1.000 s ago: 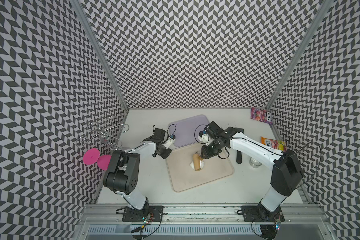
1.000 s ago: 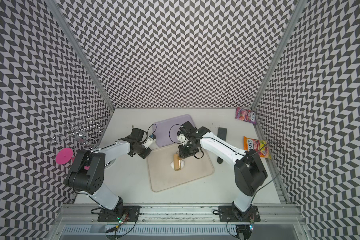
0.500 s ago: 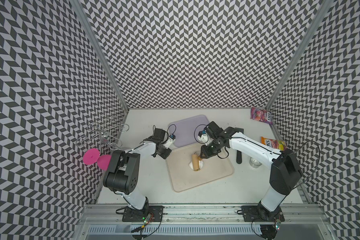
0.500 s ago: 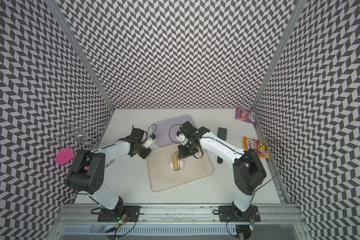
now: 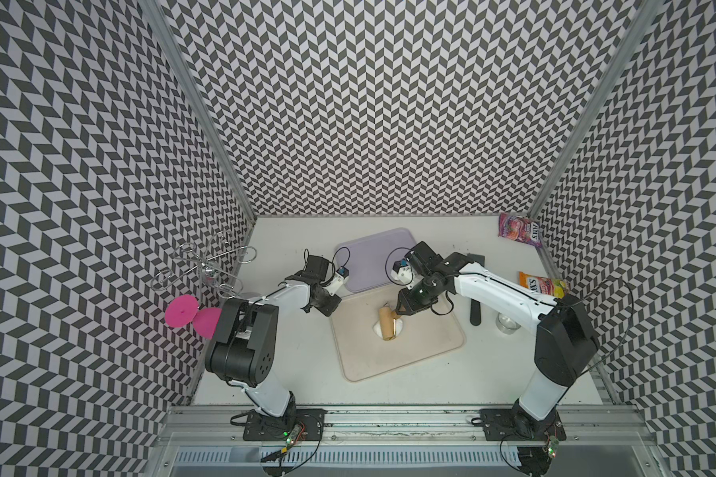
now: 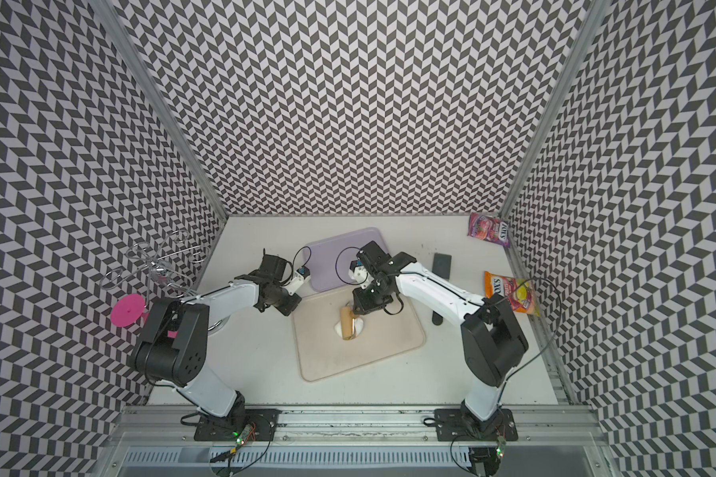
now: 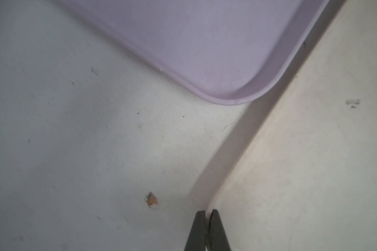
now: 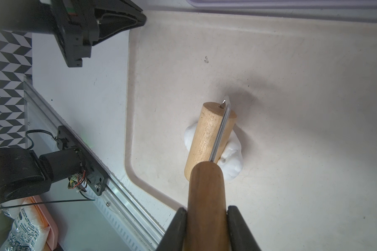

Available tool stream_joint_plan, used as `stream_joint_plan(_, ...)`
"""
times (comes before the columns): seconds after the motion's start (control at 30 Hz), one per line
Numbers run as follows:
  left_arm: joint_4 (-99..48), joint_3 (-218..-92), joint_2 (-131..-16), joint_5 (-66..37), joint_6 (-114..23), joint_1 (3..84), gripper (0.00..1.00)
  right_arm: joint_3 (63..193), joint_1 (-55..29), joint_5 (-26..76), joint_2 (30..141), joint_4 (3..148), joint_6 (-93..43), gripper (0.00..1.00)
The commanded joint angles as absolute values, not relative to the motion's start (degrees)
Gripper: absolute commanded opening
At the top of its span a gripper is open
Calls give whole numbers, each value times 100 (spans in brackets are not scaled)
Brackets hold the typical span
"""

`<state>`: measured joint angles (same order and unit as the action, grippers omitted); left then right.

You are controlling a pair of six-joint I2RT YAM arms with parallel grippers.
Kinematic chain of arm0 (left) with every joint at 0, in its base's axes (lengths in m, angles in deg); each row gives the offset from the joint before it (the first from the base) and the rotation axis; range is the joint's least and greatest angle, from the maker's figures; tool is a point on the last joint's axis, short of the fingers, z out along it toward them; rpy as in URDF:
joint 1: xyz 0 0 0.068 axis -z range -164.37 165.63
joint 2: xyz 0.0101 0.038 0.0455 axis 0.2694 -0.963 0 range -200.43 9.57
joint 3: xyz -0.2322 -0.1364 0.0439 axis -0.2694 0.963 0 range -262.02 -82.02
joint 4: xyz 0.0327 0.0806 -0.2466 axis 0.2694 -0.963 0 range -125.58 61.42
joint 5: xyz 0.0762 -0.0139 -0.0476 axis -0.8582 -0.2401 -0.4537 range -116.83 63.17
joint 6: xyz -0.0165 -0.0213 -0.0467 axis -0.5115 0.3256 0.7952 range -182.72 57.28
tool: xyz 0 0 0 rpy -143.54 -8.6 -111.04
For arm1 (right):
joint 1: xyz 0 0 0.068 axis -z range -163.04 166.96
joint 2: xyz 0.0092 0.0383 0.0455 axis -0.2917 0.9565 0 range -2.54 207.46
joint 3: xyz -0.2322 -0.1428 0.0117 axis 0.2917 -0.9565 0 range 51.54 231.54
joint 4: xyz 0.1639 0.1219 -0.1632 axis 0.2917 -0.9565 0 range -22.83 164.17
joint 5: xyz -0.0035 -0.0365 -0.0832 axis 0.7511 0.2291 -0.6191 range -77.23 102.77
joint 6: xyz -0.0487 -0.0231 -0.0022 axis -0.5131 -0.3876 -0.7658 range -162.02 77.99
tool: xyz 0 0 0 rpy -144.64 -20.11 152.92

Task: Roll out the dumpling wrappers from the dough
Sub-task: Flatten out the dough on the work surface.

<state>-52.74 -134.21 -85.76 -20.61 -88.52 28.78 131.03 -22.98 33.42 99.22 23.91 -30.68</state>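
The dough (image 8: 232, 160) lay near the middle of the beige board (image 8: 292, 87), a soft, matt white lump that bulged out on both sides of the wooden roller (image 8: 207, 134) resting across it. It looked thick and lumpy, more of it on one side than the other, and nowhere near a thin round sheet.

The roller was a short, smooth, pale cylinder on a bent wire axle with a darker round handle (image 8: 206, 195). The right gripper (image 8: 207, 209) was clamped on that handle. The left gripper (image 7: 207, 211) was pinched together on the board's raised rim, just beside the glossy lilac tray (image 7: 205, 43).

As I judge it, the tacky dough could cling to the bare wood and lift off with it. Pressing off-centre could squeeze it out lopsided. The smooth handle might also twist in the jaws, and the board would slide if the rim pinch slipped.
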Motion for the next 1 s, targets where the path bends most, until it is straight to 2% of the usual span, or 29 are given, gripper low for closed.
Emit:
stream_joint_plan(0.0,-5376,-13168,-8788,-1857,-8901,3101,0,12366,-2637,3161,11207,2448,-3222,0)
stream_joint_plan(0.97,-5389,-13168,-8814,-1837,-8890,3110,0,12460,-2725,3433,11287,2521,-3239,0)
